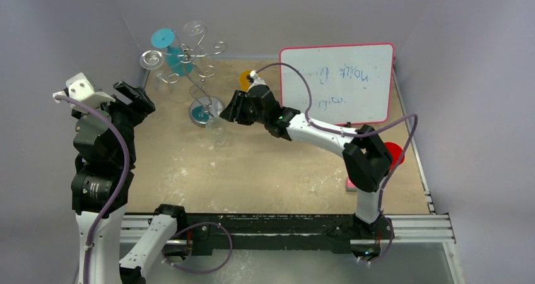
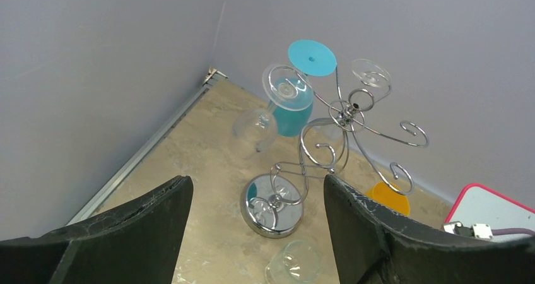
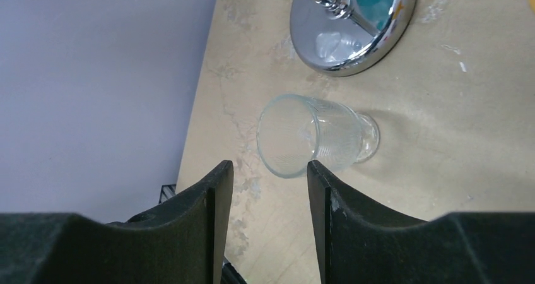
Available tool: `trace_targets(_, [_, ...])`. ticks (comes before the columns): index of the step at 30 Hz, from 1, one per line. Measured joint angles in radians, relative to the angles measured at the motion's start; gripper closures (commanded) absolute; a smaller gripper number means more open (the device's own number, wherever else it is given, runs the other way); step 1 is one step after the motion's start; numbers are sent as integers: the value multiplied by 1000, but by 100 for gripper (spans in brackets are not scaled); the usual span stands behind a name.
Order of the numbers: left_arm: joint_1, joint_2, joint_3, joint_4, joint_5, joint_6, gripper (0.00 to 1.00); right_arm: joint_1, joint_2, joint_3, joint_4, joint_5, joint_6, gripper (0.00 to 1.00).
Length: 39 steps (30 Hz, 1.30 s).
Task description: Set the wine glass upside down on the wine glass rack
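The beige tabletop (image 1: 265, 170) carries a pink-framed whiteboard (image 1: 337, 85) at its far right. At the far left stands the wine glass rack (image 1: 188, 58), upright on its round mirrored base (image 3: 315, 44). A teal glass (image 2: 291, 110) and a clear glass (image 2: 255, 126) hang bowl-down from the rack's curled arms. The left fingers (image 2: 151, 221) are raised at the left edge, well apart from the rack. They are spread wide, holding and touching nothing. The right fingers (image 3: 208, 202) reach in low beside the rack base with a moderate gap between them. Nothing sits in that gap, and their tips stop just short of the wine glass (image 3: 315, 136). This clear, ribbed glass is on the tabletop just on the near side of the rack base, not touching it. It stands upright on its foot, the open rim facing up. An orange disc (image 1: 246, 79) shows behind the right wrist, and a red disc (image 1: 394, 153) sits near the right edge.
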<state>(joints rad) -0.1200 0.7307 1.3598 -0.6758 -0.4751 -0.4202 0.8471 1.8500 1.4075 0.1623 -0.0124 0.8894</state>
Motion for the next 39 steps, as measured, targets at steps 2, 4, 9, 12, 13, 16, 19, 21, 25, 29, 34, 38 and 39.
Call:
trace_targets(2, [-1, -1, 0, 0, -13, 8, 25, 11, 40, 41, -13, 0, -8, 51])
trace_targets(4, [-2, -1, 0, 0, -19, 14, 25, 19, 89, 92, -37, -1, -31, 51])
trace_targets(9, [-16, -1, 0, 0, -32, 21, 25, 28, 145, 132, -97, 10, -89, 55])
trace_targets(12, [-19, 0, 0, 0, -34, 21, 26, 29, 148, 132, -133, 45, -122, 55])
trace_targets(13, [-20, 0, 0, 0, -34, 21, 26, 29, 148, 134, -138, 54, -131, 55])
trace_targets(16, [-23, 3, 0, 0, -34, 21, 26, 29, 153, 157, -163, 74, -159, 56])
trace_targets(19, [-25, 2, 0, 1, -34, 21, 26, 29, 158, 176, -165, 74, -177, 56])
trace_targets(21, [-26, 1, 0, 2, -34, 21, 26, 29, 161, 183, -166, 74, -187, 56])
trace_targets(25, [-26, -4, 0, 9, -36, 21, 26, 29, 183, 200, -163, 67, -196, 57])
trace_targets(29, [-26, -8, -4, 19, -39, 22, 26, 29, 227, 211, -158, 45, -203, 60])
trace_targets(34, [-26, -8, -13, 23, -36, 24, 27, 29, 256, 226, -170, 37, -206, 79])
trace_targets(38, [-26, -9, -14, 24, -33, 32, 27, 29, 256, 235, -188, 48, -225, 96])
trace_targets(39, [-26, -9, -14, 24, -31, 39, 28, 29, 256, 235, -191, 47, -231, 99])
